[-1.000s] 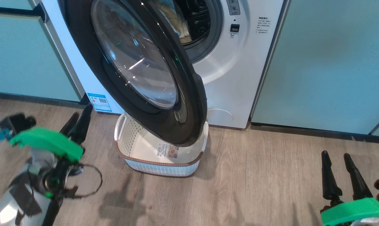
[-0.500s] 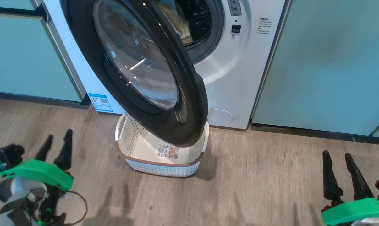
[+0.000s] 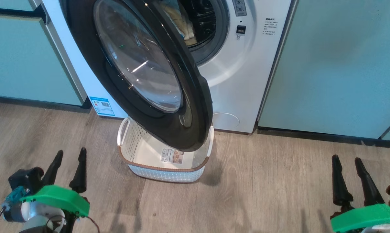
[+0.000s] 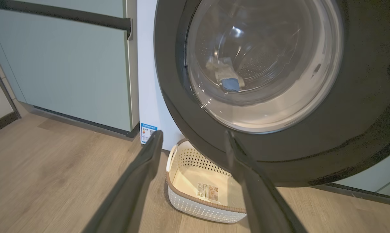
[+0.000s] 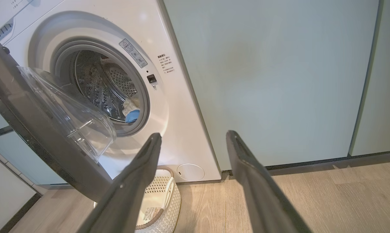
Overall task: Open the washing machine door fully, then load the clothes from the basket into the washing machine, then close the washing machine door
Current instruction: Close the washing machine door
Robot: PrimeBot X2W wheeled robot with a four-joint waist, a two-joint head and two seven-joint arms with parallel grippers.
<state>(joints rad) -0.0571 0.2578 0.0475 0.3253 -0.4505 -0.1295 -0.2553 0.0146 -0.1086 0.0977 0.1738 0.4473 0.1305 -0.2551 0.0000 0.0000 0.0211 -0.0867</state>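
The washing machine (image 3: 240,81) stands between pale green cabinets. Its round black washing machine door (image 3: 143,71) hangs partly open, swung out over the basket (image 3: 164,173). The cream basket sits on the floor with only a label sticker inside. The clothes (image 5: 132,110), pale with a blue part, lie in the steel drum and show through the door glass (image 4: 227,79). My left gripper (image 3: 69,155) hovers open at the lower left, well apart from the basket. At the lower right, my right gripper (image 3: 347,160) stands open with nothing between its fingers.
Pale green cabinets (image 3: 337,64) flank the machine on both sides (image 3: 23,61). Wooden floor (image 3: 263,181) stretches between my grippers and the basket. A blue energy sticker (image 3: 102,105) marks the washer's lower front.
My left arm has shifted slightly at the lower left and turned its fingers a little. The door, basket and right gripper have stayed put.
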